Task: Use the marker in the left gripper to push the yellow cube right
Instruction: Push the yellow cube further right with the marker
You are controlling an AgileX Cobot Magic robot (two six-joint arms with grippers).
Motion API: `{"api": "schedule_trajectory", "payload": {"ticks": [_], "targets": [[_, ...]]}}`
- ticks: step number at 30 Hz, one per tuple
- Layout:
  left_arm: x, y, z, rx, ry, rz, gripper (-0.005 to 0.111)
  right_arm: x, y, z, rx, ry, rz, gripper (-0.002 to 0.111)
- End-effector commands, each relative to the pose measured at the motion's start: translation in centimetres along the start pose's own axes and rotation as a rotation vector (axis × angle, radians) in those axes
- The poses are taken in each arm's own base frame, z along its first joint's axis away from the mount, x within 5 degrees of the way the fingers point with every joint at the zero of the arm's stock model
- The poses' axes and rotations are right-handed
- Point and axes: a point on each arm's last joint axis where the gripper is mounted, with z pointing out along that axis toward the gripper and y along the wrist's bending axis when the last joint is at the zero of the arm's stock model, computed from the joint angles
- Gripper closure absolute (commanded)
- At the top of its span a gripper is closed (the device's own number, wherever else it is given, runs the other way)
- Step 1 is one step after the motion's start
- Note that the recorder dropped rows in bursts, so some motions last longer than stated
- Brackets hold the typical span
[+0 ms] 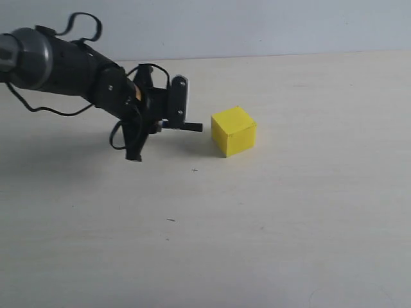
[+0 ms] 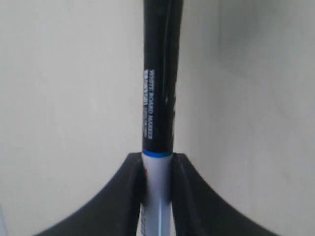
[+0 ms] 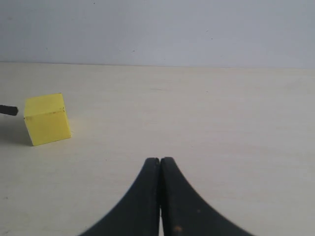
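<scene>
A left gripper hangs low over a pale tabletop, pinching a marker that lies level and points at a yellow cube. In the exterior view the marker's black end stops just short of the cube's left face, with a thin strip of tabletop showing between them. The cube rests flat on the tabletop near the middle of the scene, one vertical edge turned toward the camera. The arm reaches in from the upper left, a black cable looping over it.

The left wrist view shows the left gripper with its two black fingers clamped on either side of the marker's white barrel. A blue ring marks where the barrel meets the black half, which runs straight out past the fingers and carries small white print.

The right wrist view shows the right gripper with its fingers pressed together, nothing between them, above the bare tabletop. From there the cube sits well apart from that gripper, with the marker's dark end just beside it. A plain grey-blue wall stands behind the tabletop.
</scene>
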Motion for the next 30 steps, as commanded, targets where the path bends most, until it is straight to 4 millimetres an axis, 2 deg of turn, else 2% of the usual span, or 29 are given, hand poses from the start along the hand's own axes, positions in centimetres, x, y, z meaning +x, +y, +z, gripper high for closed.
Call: {"api": "schedule_trajectory", "payload": {"ticks": [1, 4, 6, 12, 15, 19, 24, 27, 30], "targets": [[-4.7, -1.0, 2.3, 0.001, -0.066, 0.052, 0.107, 0.0, 0.0, 0.0, 0.001, -0.01, -0.002, 0.108], [-6.5, -0.7, 2.5, -0.012, -0.09, 0.035, 0.107, 0.0, 0.0, 0.0, 0.001, -0.01, -0.002, 0.108], [-6.5, -0.4, 2.2, -0.015, -0.085, 0.037, 0.107, 0.0, 0.0, 0.0, 0.001, -0.01, -0.002, 0.108], [-4.0, 1.0, 0.4, 0.02, -0.008, 0.006, 0.107, 0.0, 0.0, 0.0, 0.001, -0.01, -0.002, 0.108], [-2.8, 1.4, 0.0, 0.029, 0.018, -0.07, 0.107, 0.0, 0.0, 0.0, 0.001, -0.01, -0.002, 0.108], [-2.6, 1.1, 0.0, 0.065, 0.045, -0.136, 0.107, 0.0, 0.0, 0.0, 0.001, -0.01, -0.002, 0.108], [-4.5, 0.9, -0.2, 0.06, 0.024, -0.145, 0.107, 0.0, 0.0, 0.0, 0.001, -0.01, -0.002, 0.108], [-6.8, 1.6, -0.2, 0.04, -0.003, -0.16, 0.107, 0.0, 0.0, 0.0, 0.001, -0.01, -0.002, 0.108], [-10.0, 1.9, 0.2, 0.05, -0.01, -0.122, 0.107, 0.0, 0.0, 0.0, 0.001, -0.01, -0.002, 0.108]]}}
